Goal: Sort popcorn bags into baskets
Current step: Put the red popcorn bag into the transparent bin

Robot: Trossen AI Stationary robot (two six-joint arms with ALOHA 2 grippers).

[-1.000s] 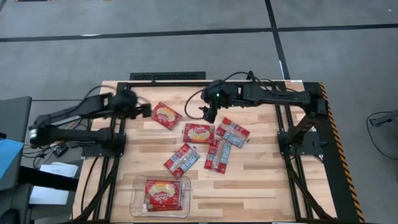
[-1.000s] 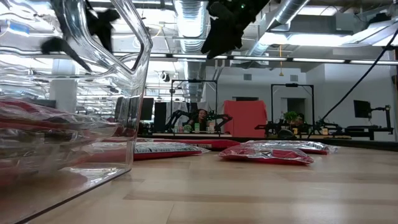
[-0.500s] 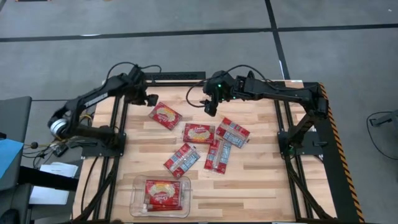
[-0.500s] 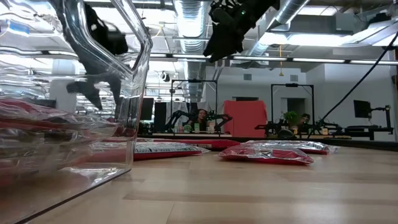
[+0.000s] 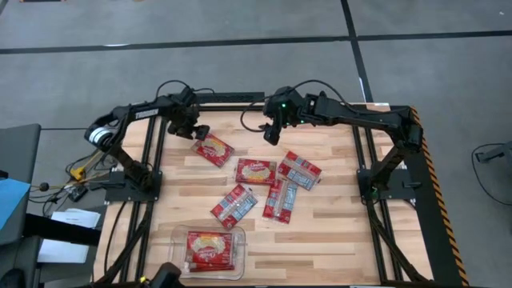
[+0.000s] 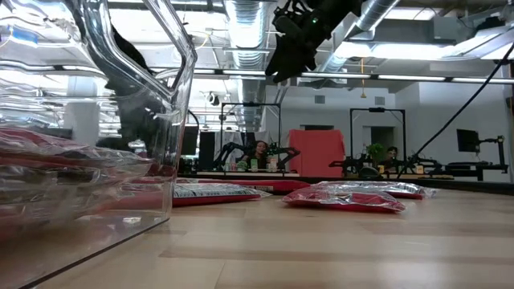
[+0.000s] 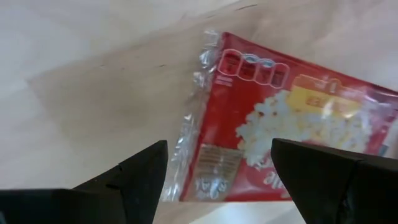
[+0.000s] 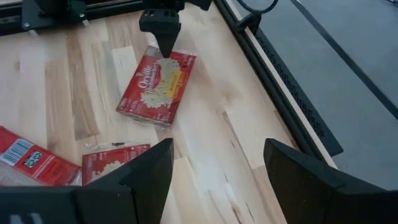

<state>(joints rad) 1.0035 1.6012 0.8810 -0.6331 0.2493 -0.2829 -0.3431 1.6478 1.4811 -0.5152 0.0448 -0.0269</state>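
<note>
- Popcorn bags [image 5: 258, 189] lie scattered flat on the tabletop [image 5: 336, 232]; two more sit in the clear basket [image 5: 177, 262] at the near edge.
- Left gripper [image 7: 217, 171] hovers over the far-left bag [image 5: 213, 149], its fingers [image 7: 140, 174] spread above the bag's end.
- Right gripper [image 8: 214, 158] hangs above the tabletop's far middle, fingers [image 8: 149, 165] spread and empty.

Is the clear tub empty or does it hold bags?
Not empty: the clear tub holds red popcorn bags, seen lying flat inside it.
</note>
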